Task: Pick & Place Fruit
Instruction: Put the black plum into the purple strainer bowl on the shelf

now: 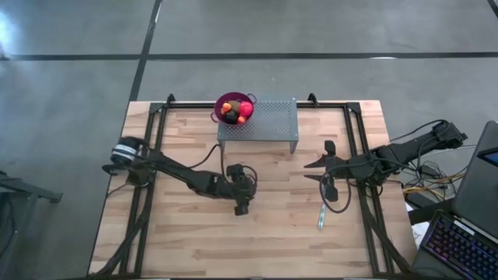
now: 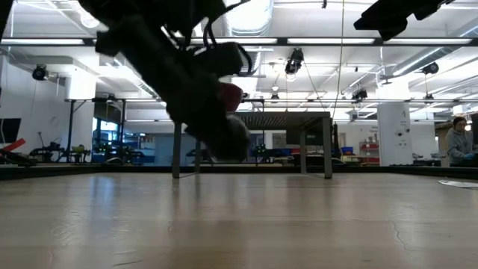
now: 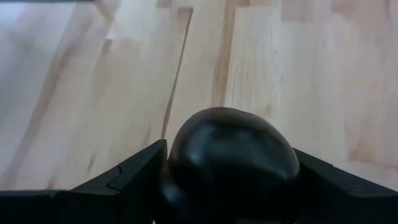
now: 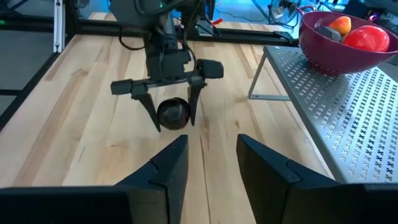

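My left gripper (image 1: 241, 205) is at the table's middle, shut on a dark brown-black ball (image 3: 230, 155); it also shows in the right wrist view (image 4: 173, 113) and the low view (image 2: 230, 138). A purple colander (image 1: 235, 107) stands on the left end of a grey perforated rack (image 1: 261, 124). It holds a red ball (image 4: 367, 38), an orange piece (image 4: 339, 25) and a dark piece (image 1: 231, 117). My right gripper (image 1: 309, 171) is open and empty, right of the middle, its fingers pointing toward the left gripper. My left gripper pinches the dark ball by two opposite sides (image 4: 186, 112) between its two fingers (image 3: 134, 171). The fingers come from above, pointing down. The ball sits near their free ends, lifted clear of the table.
A slim teal stick (image 1: 320, 218) lies on the wood near my right gripper, toward the near edge. The rack stands on legs at the table's far middle. Black frame rails (image 1: 152, 140) run along the left and right sides. Bare wood lies toward the near edge.
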